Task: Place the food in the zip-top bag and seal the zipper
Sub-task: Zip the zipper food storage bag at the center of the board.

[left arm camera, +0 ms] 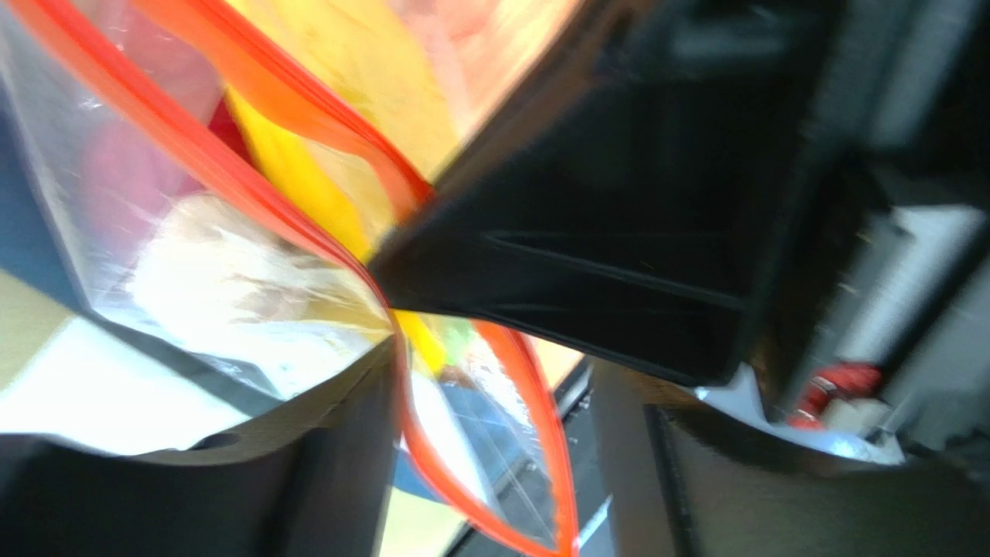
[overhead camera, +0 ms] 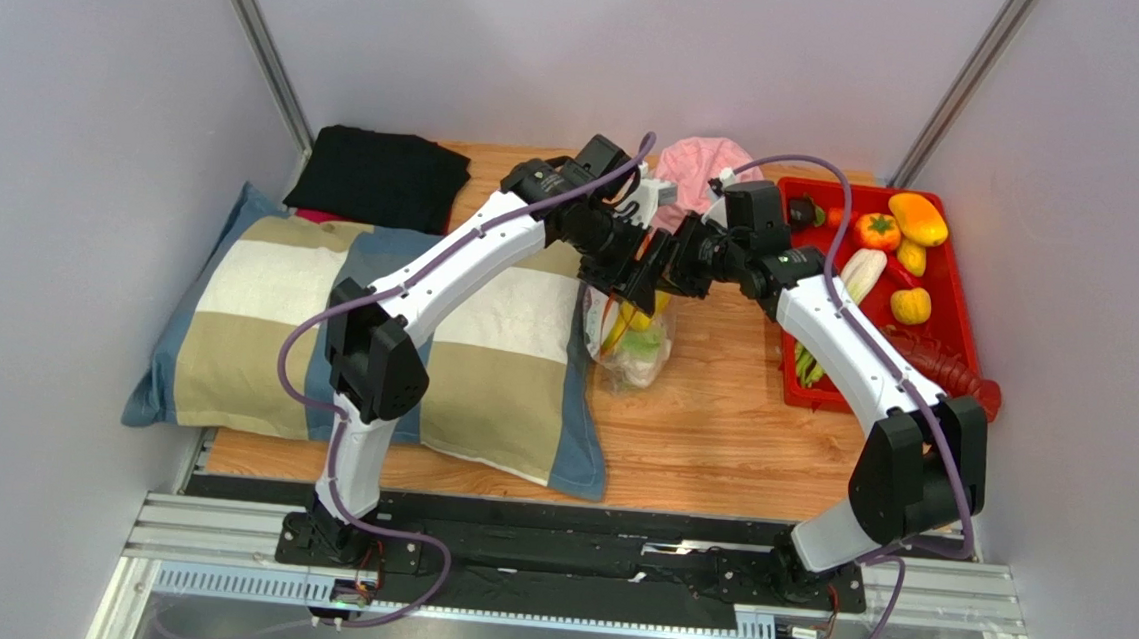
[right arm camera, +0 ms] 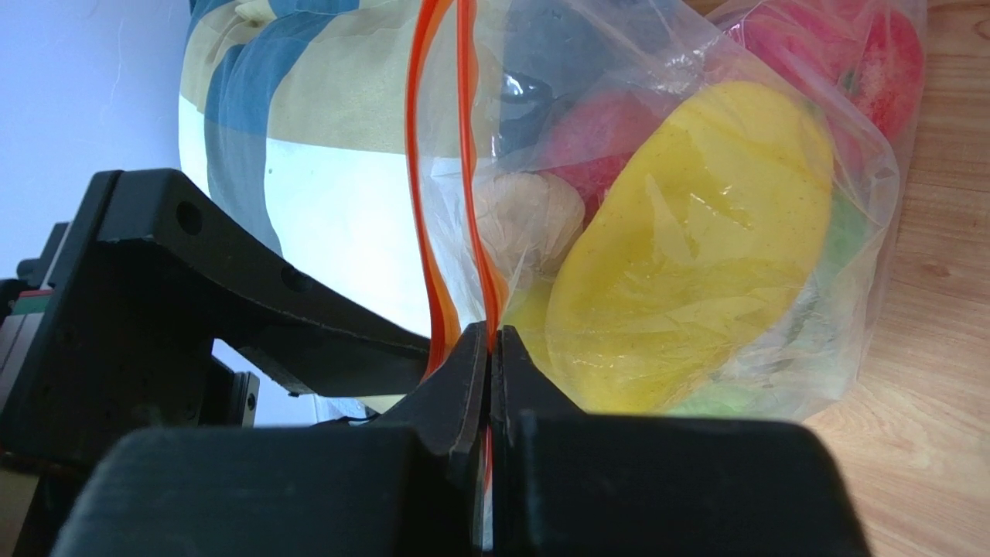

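The zip-top bag [overhead camera: 634, 342] hangs at the table's middle, beside the pillow, with yellow food [right arm camera: 686, 255], red food [right arm camera: 604, 128] and a white piece [right arm camera: 523, 209] inside. My right gripper [right arm camera: 489, 348] is shut on the orange-red zipper [right arm camera: 465, 174] at the bag's mouth; it also shows in the top view [overhead camera: 666, 278]. My left gripper [left arm camera: 494, 464] is open, and the two zipper strips [left arm camera: 546, 441], parted in a loop, pass between its fingers [left arm camera: 302, 464]. It faces the right gripper in the top view [overhead camera: 633, 282]. More food [overhead camera: 879, 230] lies in the red tray.
A striped pillow [overhead camera: 379, 329] lies left of the bag. The red tray [overhead camera: 965, 310] sits at the right with several toy vegetables. A pink hat [overhead camera: 700, 160] and a black cloth [overhead camera: 383, 174] lie at the back. A red ridged toy [overhead camera: 956, 374] lies at the tray's near corner.
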You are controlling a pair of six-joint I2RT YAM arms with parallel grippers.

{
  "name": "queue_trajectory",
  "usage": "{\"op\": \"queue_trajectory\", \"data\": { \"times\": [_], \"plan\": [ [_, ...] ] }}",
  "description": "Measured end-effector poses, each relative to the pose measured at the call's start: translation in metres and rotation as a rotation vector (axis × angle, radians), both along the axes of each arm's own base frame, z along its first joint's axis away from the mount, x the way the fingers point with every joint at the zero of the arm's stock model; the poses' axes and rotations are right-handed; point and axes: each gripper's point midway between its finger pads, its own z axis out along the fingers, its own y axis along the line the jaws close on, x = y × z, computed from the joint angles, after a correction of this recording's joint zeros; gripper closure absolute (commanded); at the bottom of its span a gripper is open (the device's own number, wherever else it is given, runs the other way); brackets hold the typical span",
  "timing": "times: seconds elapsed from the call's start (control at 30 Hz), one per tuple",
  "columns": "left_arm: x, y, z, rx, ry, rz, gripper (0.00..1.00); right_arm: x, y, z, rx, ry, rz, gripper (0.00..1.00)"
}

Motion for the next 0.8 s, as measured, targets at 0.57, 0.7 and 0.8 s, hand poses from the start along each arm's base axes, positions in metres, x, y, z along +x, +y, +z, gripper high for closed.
{"op": "queue_trajectory", "data": {
  "times": [0.57, 0.7, 0.8],
  "plan": [
    [0.019, 0.023, -0.02, 0.146, -0.128, -0.018, 1.0, 0.011, -0.044, 0.027, -0.019, -0.084, -0.06, 0.32],
    [0.015, 0.021, -0.019, 0.126, -0.145, -0.095, 1.0, 0.008, -0.084, 0.059, -0.077, -0.233, -0.1, 0.25],
    [0.008, 0.017, -0.014, 0.08, -0.168, -0.196, 1.0, -0.007, -0.111, 0.091, -0.164, -0.402, -0.121, 0.2]
  ]
}}
